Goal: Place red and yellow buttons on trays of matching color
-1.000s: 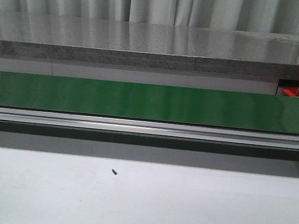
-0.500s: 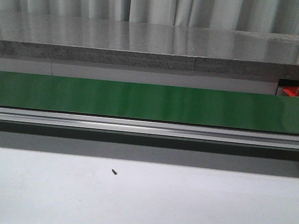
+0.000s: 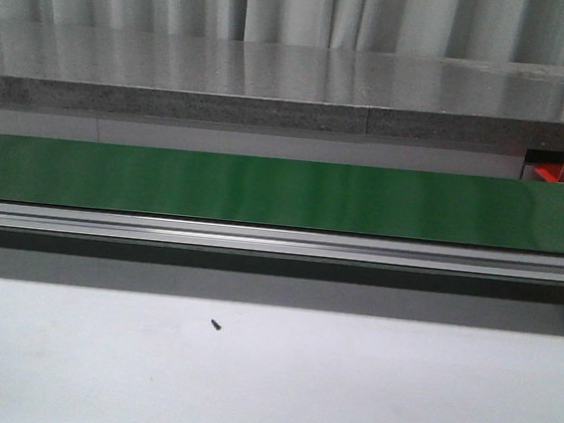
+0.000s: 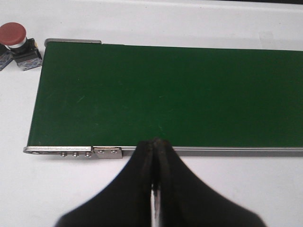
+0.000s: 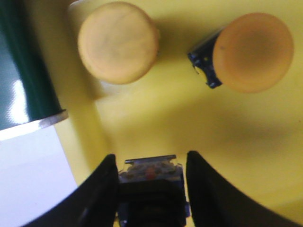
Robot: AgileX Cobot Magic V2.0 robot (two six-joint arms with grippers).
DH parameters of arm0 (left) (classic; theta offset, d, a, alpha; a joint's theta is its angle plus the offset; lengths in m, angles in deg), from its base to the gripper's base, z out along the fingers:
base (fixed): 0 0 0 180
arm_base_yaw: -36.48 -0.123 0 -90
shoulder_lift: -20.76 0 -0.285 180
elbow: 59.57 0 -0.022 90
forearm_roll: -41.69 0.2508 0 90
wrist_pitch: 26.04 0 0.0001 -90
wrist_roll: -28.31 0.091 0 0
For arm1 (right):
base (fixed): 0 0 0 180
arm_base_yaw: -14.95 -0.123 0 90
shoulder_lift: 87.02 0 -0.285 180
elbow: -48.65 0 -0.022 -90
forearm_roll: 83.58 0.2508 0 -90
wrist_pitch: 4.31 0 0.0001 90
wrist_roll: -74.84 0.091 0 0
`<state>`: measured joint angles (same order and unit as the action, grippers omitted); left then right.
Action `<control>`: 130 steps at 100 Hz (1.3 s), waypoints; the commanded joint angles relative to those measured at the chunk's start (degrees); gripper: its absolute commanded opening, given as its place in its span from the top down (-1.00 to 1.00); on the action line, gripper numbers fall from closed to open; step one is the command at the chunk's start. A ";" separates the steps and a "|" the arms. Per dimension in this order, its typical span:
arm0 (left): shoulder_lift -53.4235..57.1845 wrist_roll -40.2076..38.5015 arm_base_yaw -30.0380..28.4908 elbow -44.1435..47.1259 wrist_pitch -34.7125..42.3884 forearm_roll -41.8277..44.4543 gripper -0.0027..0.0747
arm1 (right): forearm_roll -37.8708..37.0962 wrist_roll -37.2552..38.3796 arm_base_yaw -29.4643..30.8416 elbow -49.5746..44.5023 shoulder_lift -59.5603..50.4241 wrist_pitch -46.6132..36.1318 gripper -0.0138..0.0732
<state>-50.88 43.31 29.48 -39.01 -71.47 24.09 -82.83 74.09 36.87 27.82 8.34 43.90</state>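
A green conveyor belt (image 3: 284,192) spans the view above a white table (image 3: 345,388).

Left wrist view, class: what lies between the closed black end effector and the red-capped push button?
The green conveyor belt spans the stretch between end effector and button.

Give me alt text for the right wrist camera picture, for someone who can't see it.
The right end effector hovers over a yellow tray, its fingers around a button seen base-first. Two yellow buttons already sit in the tray, both upright; green conveyor belt shows beside the tray.
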 commanded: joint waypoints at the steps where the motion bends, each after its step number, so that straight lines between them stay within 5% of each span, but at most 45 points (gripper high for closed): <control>1: 1.27 0.04 0.43 -1.56 2.83 -1.62 0.98 | 0.51 0.75 0.94 0.76 -1.80 -2.18 0.18; 73: 1.27 0.04 0.43 -1.56 3.03 -2.29 0.98 | 1.39 0.75 0.94 0.50 6.93 -4.18 0.17; 100: 1.27 0.04 0.43 -1.56 3.03 -2.29 0.98 | 1.80 0.75 0.94 0.50 6.93 -3.89 -0.51; 130: 1.27 0.04 0.43 -1.56 3.03 -2.29 0.98 | 1.97 0.75 0.94 0.87 3.91 -3.08 -0.52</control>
<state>-50.88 43.31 29.48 -39.01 -71.47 23.32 -80.95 74.84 37.42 27.22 16.25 40.56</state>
